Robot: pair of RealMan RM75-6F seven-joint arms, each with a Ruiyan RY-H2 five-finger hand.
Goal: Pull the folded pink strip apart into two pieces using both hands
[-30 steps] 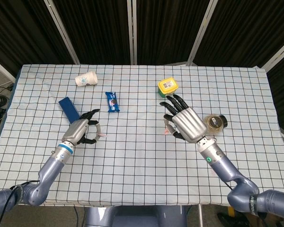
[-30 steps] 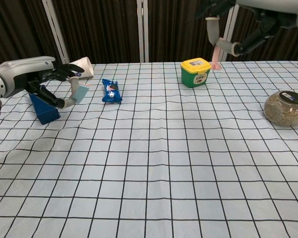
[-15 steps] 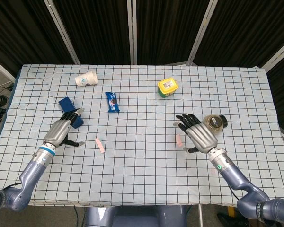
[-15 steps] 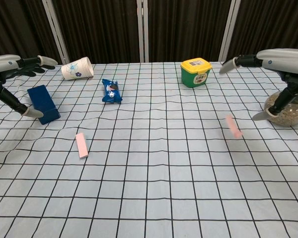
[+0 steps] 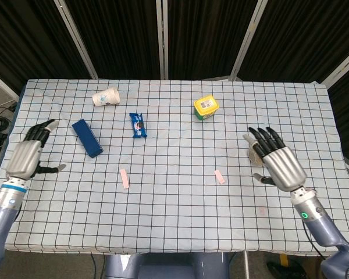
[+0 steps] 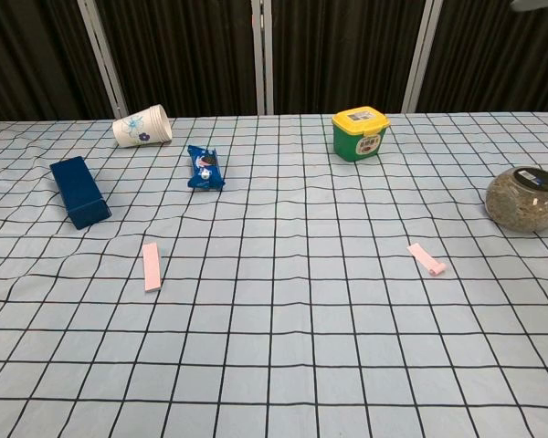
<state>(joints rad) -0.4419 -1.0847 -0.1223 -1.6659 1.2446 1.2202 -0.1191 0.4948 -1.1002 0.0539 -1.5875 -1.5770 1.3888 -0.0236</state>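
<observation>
Two pink strip pieces lie flat on the checked cloth, well apart. One piece (image 5: 124, 178) (image 6: 151, 266) is left of centre, the other piece (image 5: 220, 176) (image 6: 426, 258) right of centre. My left hand (image 5: 27, 157) hovers at the far left edge with fingers spread and nothing in it. My right hand (image 5: 278, 163) is at the far right, also spread and empty. Neither hand touches a strip. The chest view shows only a tip of a hand at its top right corner.
A dark blue box (image 5: 86, 138) (image 6: 79, 191) lies near my left hand. A paper cup (image 5: 105, 96) lies on its side, a blue snack packet (image 5: 138, 125) beside it. A yellow-lidded green tub (image 5: 206, 107) stands at the back, and a glass jar (image 6: 525, 198) sits partly behind my right hand.
Both hands let go of the pink pieces and drew outward to the table's sides. The two pieces dropped and now lie still on the cloth.
</observation>
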